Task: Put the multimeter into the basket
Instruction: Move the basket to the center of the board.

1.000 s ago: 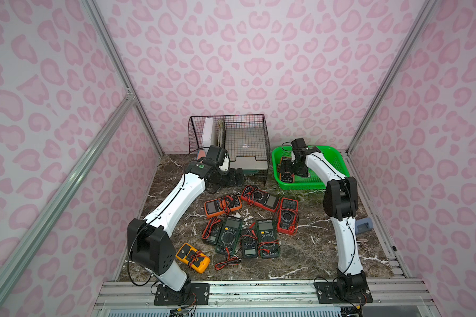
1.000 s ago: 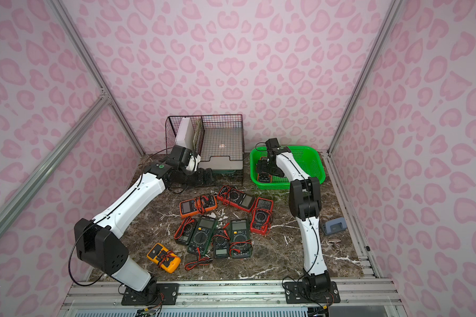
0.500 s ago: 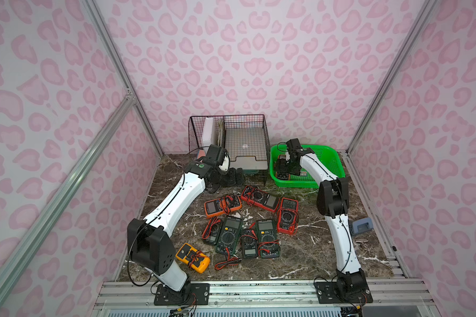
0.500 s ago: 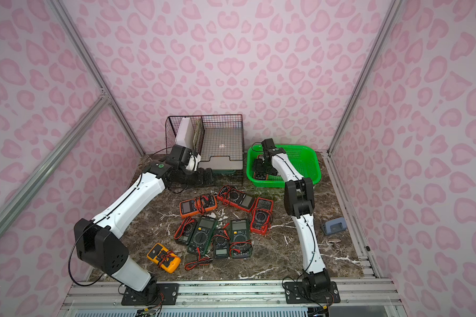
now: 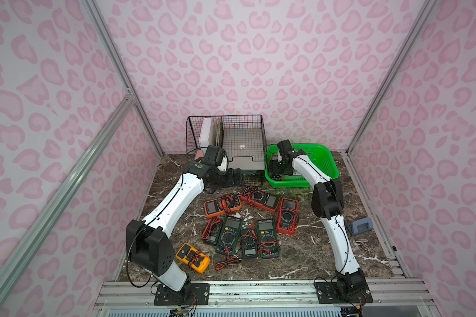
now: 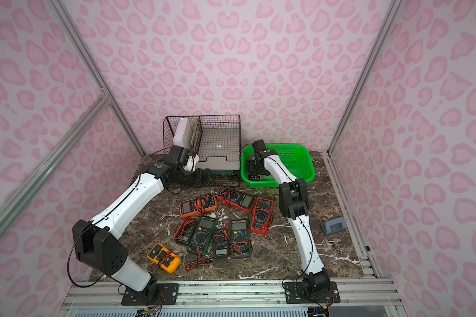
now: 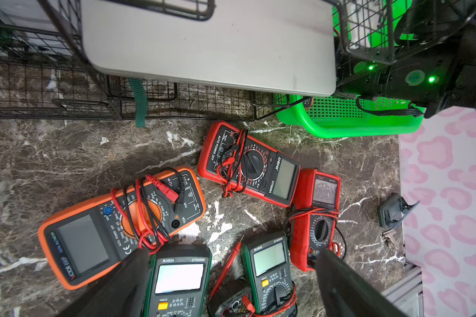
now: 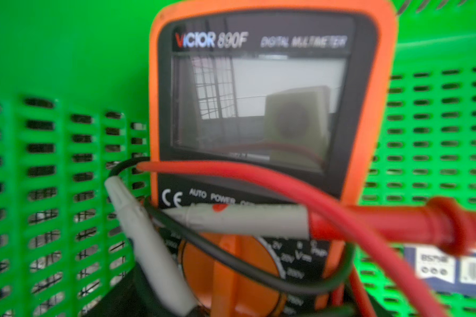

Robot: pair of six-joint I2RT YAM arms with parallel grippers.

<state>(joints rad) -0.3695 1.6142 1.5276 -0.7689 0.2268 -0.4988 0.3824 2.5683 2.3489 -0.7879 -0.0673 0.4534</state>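
Right claw (image 5: 277,170) is down inside the basket (image 5: 318,160), at the end nearest the rack (image 5: 194,134). We honestly can't tell if it's clamped or loose, since the wrist view only shows dark bits of finger low down on either side of the dial. The orange meter (image 8: 270,107) is in the basket with perforated green all round it. Its red lead (image 8: 259,175) and a black one are looped across the face, and a red probe (image 8: 412,222) sticks out sideways. A white-and-blue label (image 8: 451,267) lies on the basket floor next to it. Left claw (image 7: 231,251) sits just in front of the rack with its fingers wide apart and nothing between them. We count eight spare meters out on the table (image 5: 300,258): an orange one (image 5: 222,205), two red, two green, two small dark ones, and a yellow one (image 5: 193,257) near the left arm's base
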